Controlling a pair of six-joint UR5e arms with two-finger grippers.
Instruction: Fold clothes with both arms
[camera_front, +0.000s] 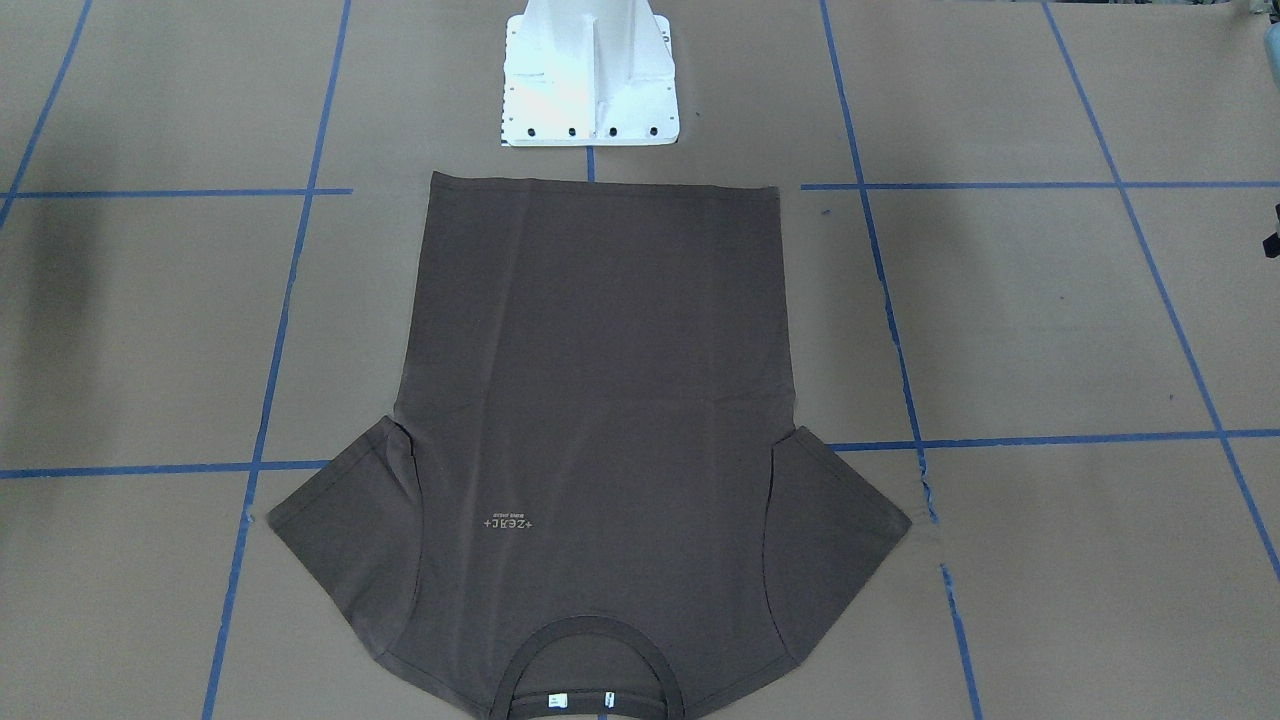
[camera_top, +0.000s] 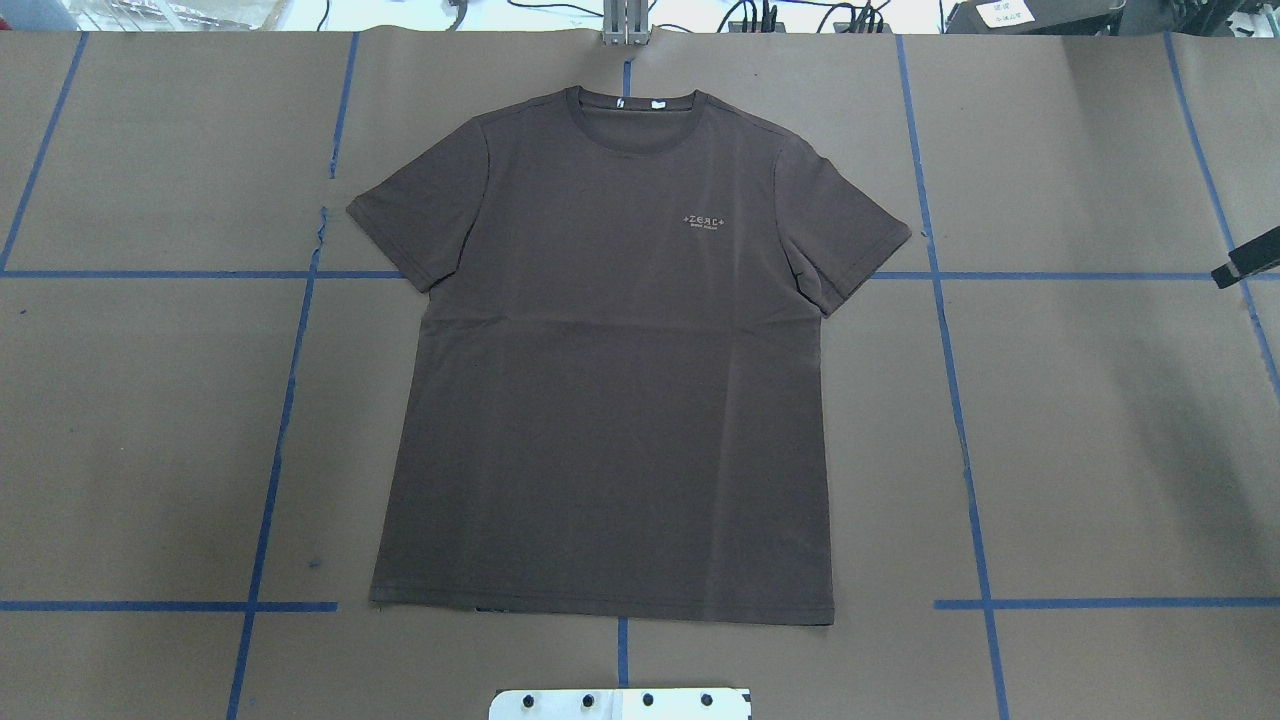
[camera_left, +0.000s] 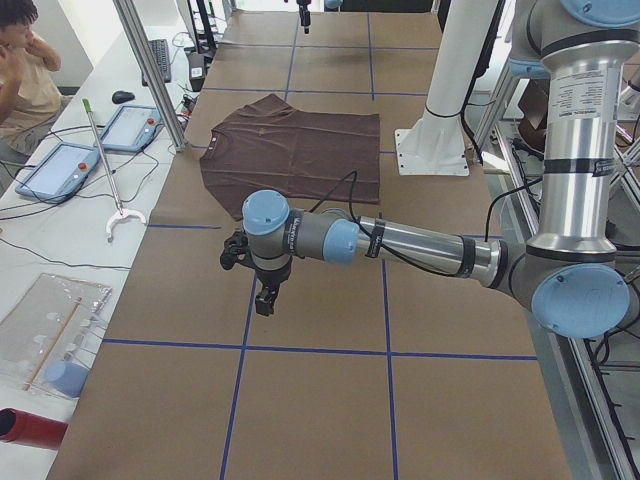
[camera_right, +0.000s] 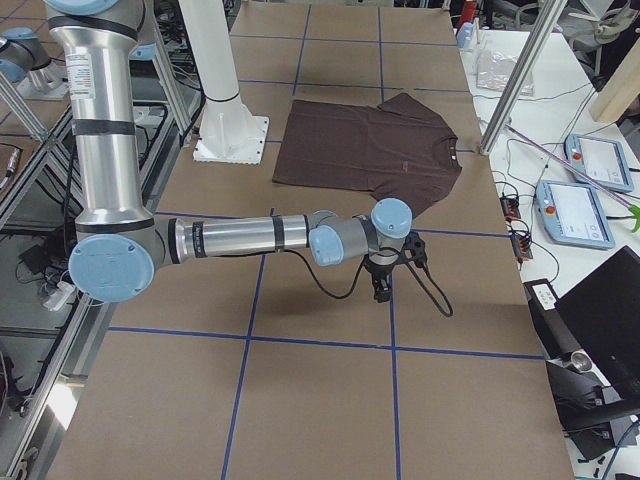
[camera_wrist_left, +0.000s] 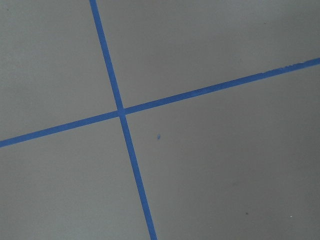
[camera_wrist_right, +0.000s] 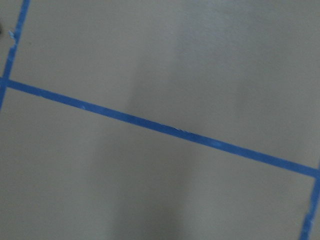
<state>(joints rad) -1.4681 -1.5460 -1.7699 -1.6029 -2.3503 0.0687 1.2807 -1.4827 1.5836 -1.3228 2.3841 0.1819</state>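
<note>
The dark brown T-shirt (camera_top: 610, 400) lies flat and spread on the brown table, collar (camera_top: 637, 120) at the far side from the robot and pale logo (camera_top: 703, 221) facing up. It also shows in the front-facing view (camera_front: 600, 400), with white neck tags (camera_front: 555, 700). My left gripper (camera_left: 265, 298) hangs above bare table well to the shirt's left; I cannot tell if it is open. My right gripper (camera_right: 382, 290) hangs above bare table to the shirt's right, only a black tip showing overhead (camera_top: 1245, 262); I cannot tell its state. Both wrist views show only table and blue tape.
The white pedestal base (camera_front: 590, 90) stands just behind the shirt's hem. Blue tape lines (camera_top: 280, 400) grid the table. Beyond the far edge are tablets (camera_left: 60, 165), a metal post (camera_left: 150, 70), a red cylinder (camera_left: 30, 428) and a seated operator (camera_left: 20, 60).
</note>
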